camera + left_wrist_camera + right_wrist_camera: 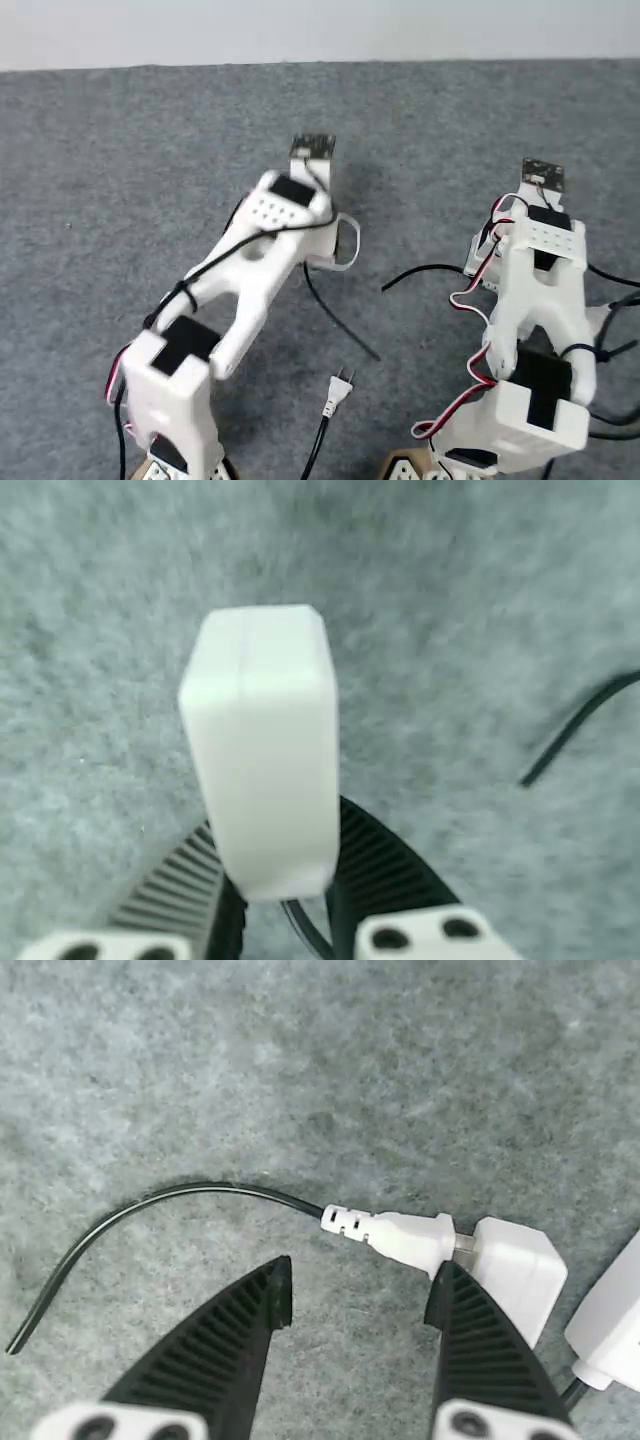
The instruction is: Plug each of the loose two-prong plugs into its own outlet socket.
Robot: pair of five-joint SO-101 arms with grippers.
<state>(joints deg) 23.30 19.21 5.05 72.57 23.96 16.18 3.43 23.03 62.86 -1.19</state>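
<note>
Altogether two plugs — loose plug [338, 388], seated plug [405, 1238]; right gripper [362, 1272] gapes, left gripper [285, 865] clamps a socket [262, 740].

Both arms [262, 262] white plastic w/ black servos [185, 340], red+black wiring [456, 296], ribbed black fingers [225, 1345].

The desk [120, 180] is lit brightly and evenly by soft light from above. Faint, soft-edged shadows are cast beside the left arm [250, 270] and along the cable [340, 320]. In the left wrist view, the socket [262, 730] is lit brightest on its upper face.
</note>
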